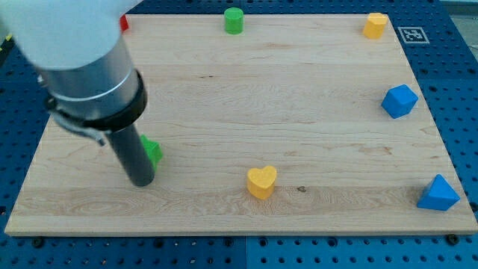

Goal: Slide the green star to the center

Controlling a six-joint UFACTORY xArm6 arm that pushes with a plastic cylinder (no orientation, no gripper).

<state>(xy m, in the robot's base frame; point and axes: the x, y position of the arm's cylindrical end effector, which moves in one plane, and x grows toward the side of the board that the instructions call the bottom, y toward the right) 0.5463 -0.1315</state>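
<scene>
No readable words, numbers or brand names anywhere in view. One sign only: a black-and-white square marker (pixel 412 34), of the fiducial tag kind, at the view's top right, lying just off the board (pixel 321 112) corner on the blue pegboard (pixel 455 90). Its pattern is too small to decode. Blocks, board and arm carry no visible lettering.
</scene>
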